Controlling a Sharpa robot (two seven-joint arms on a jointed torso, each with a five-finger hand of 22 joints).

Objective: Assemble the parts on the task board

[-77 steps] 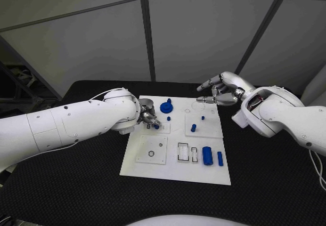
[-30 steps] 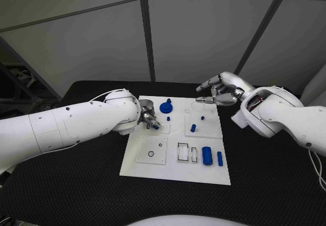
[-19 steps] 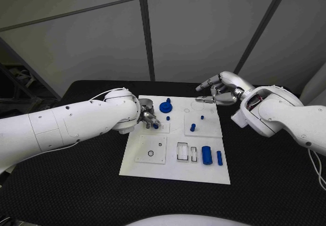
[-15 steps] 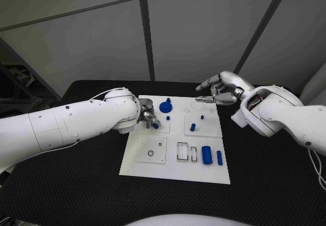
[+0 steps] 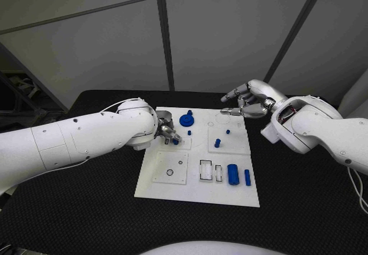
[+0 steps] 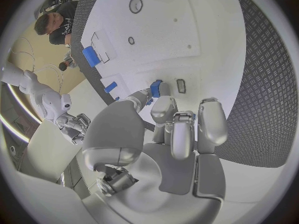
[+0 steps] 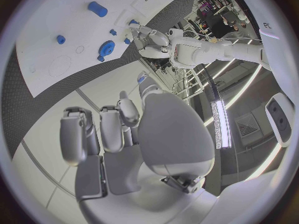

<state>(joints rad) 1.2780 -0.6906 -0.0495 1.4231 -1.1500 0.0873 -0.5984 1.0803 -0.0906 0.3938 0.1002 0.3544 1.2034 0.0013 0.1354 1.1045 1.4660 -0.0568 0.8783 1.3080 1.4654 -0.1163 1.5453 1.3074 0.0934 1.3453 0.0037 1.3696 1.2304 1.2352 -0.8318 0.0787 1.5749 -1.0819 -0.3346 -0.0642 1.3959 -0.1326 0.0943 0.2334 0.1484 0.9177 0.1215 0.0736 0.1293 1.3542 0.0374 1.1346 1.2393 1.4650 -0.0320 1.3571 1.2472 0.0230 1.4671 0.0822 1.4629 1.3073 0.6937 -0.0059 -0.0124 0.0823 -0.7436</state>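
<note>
The white task board (image 5: 195, 188) lies mid-table. My left hand (image 5: 167, 132) hovers over the board's far left part and pinches a small blue part (image 5: 175, 141) between thumb and finger; the pinch is plain in the left wrist view (image 6: 156, 88), just beside a small rectangular slot (image 6: 181, 86). My right hand (image 5: 249, 104) is raised over the board's far right corner, fingers apart, holding nothing. On the board are a blue gear (image 5: 187, 120), a small blue peg (image 5: 190, 133), a second peg (image 5: 218, 142), a blue cylinder (image 5: 233, 174) and a thin blue bar (image 5: 247, 177).
A black ring (image 5: 169, 172) and a smaller ring (image 5: 180, 162) lie on the board's near left plate. Two rectangular slots (image 5: 206, 170) sit beside the cylinder. Black table (image 5: 84, 212) surrounds the board on all sides.
</note>
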